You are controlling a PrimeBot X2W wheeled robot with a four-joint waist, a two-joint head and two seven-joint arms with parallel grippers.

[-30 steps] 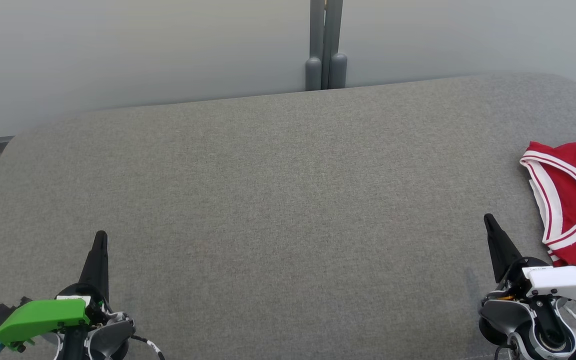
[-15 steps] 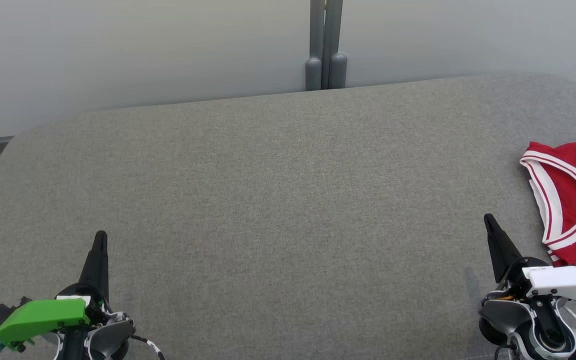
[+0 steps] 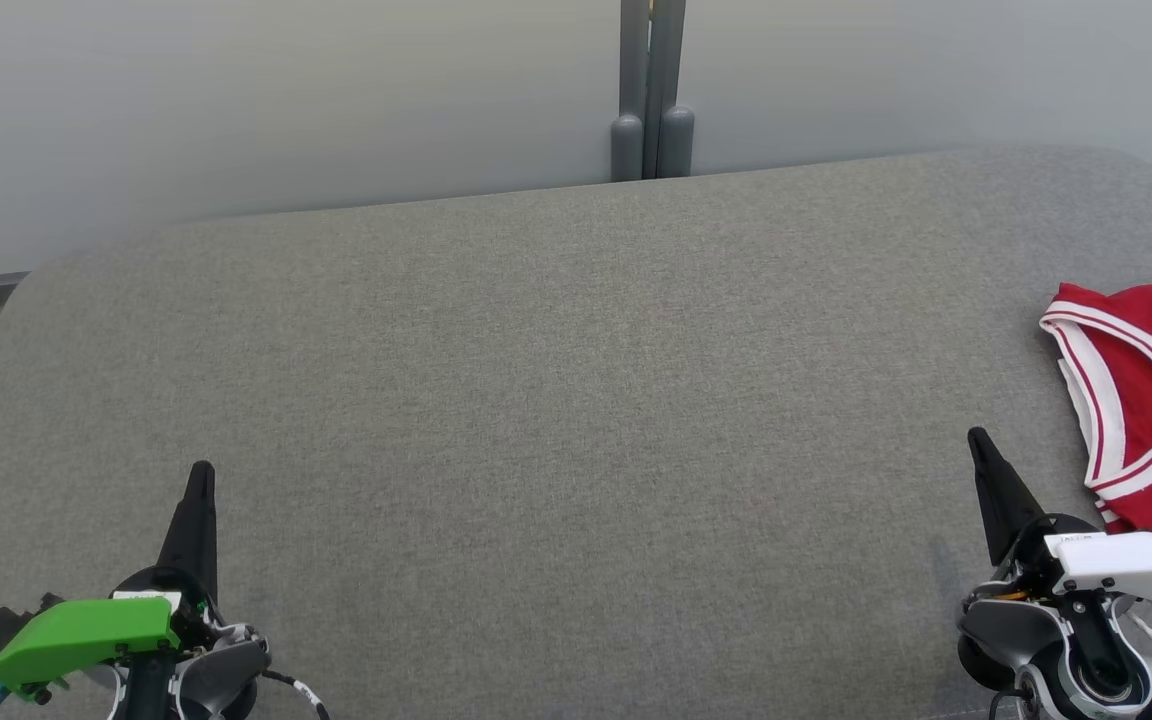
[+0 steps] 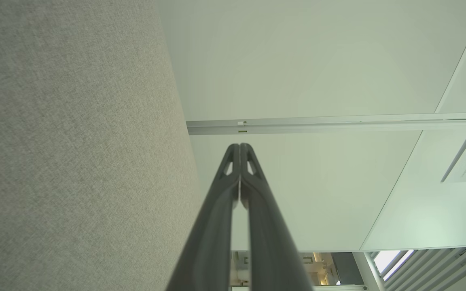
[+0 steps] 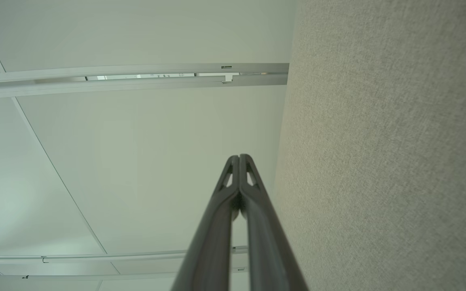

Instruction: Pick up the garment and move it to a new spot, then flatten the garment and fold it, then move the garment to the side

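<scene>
— Red garment (image 3: 1146, 400): can any writing be read?
— None. A wall sign (image 4: 465, 159) is too small to be made out. The garment is laid at the right edge of the grey padded surface (image 3: 576, 400), stretched far-to-near, striped trim turned leftward, its remainder cut off by the frame.
— And the grippers?
— Left gripper (image 3: 201, 472) and right gripper (image 3: 976, 436) are pressed together, nothing pinched.

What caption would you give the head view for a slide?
Left hand and right hand shut and empty above a grey cushion; red garment lies far right.
</scene>
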